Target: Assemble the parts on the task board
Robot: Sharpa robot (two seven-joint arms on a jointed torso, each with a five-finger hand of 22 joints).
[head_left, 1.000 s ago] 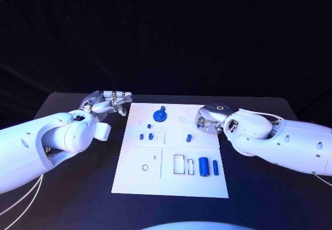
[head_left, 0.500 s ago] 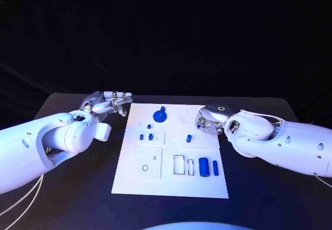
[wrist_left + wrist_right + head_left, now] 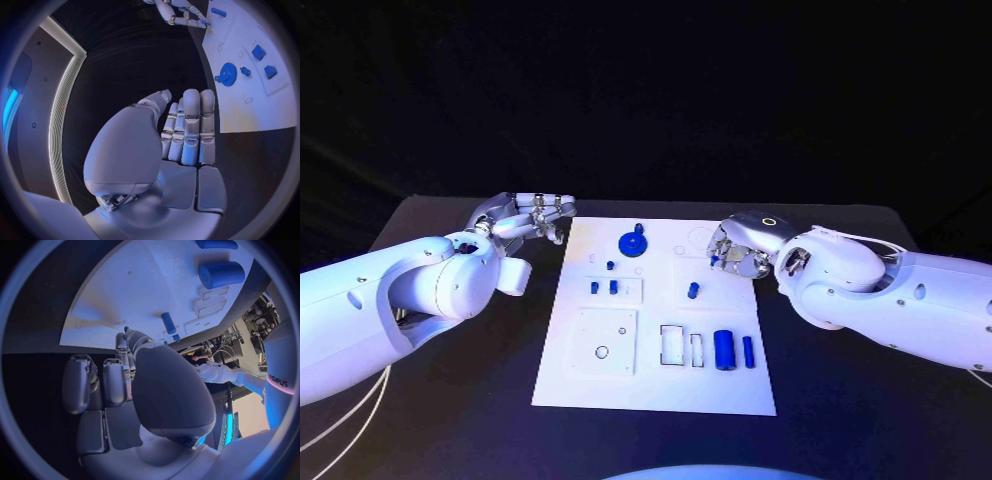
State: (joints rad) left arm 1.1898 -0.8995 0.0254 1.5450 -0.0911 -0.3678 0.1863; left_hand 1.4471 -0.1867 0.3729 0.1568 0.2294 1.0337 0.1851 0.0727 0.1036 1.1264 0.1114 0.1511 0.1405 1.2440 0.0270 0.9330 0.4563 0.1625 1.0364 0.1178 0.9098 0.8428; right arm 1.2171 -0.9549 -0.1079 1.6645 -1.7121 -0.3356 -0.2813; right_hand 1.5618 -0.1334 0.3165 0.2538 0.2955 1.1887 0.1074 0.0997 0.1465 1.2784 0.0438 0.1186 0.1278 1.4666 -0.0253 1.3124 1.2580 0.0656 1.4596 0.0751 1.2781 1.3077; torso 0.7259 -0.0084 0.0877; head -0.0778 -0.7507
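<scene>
The white task board [image 3: 661,375] lies in the middle of the black table. A blue gear [image 3: 633,241] sits at its far end, also seen from the left wrist [image 3: 225,74]. Small blue pegs [image 3: 603,287] stand left of centre, and another peg [image 3: 692,290] stands to the right. A thick blue cylinder [image 3: 724,347] and a slimmer one [image 3: 749,349] lie lower right. My right hand [image 3: 734,250] hovers over the board's far right edge with its fingers drawn together; I cannot tell whether they pinch anything. My left hand [image 3: 528,215] holds nothing beside the far left corner, its fingers [image 3: 187,130] straight.
Empty recesses show on the board, among them a rectangular slot [image 3: 674,343] and a small ring hole [image 3: 602,351]. Bare black table [image 3: 877,420] runs around the board on every side. From the right wrist, the thick cylinder [image 3: 222,274] and a peg [image 3: 167,322] appear beyond the hand [image 3: 128,380].
My right hand has hardly moved at the board's right edge. The left hand and the parts on the board stay where they were.
</scene>
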